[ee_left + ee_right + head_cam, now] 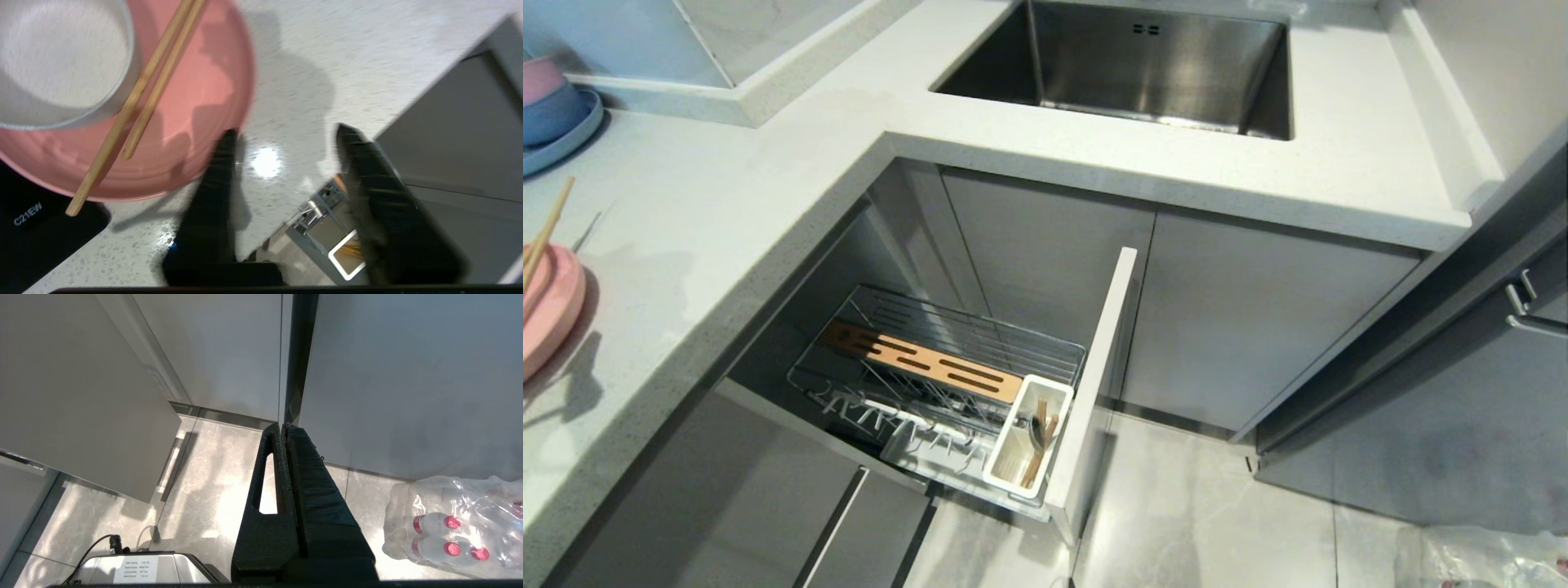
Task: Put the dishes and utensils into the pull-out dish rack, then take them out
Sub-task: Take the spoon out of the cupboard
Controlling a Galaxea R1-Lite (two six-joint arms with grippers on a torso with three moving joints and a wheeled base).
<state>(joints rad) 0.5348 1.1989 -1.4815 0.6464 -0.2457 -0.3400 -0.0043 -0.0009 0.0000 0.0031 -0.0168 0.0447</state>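
My left end effector [286, 141] hangs over the speckled tabletop [310, 61] with its two dark fingers [212, 192] parted and nothing between them; bare stone and, below its edge, part of the dish rack show in the gap. One finger's tip sits at the rim of the salmon-pink plate [204, 102], though I cannot tell whether it touches. On that plate stands the cream-white bowl [57, 61], and the wooden chopsticks [139, 102] lie across the plate, leaning against the bowl's side, their tips reaching past the plate's edge.

From my head camera the plate [551, 314] shows only at the far left edge of the tabletop [727, 220], with the chopsticks [543, 237] poking up over it. Below the tabletop, the pull-out dish rack [947, 384] is drawn out of the cabinet; its white utensil cup [1027, 437] holds some sticks and a dark utensil I cannot make out clearly. The steel sink [1143, 65] sits beyond.

My right end effector [284, 430] is parked low over the floor [204, 498], fingers pressed together, beside a pack of bottles [453, 526].
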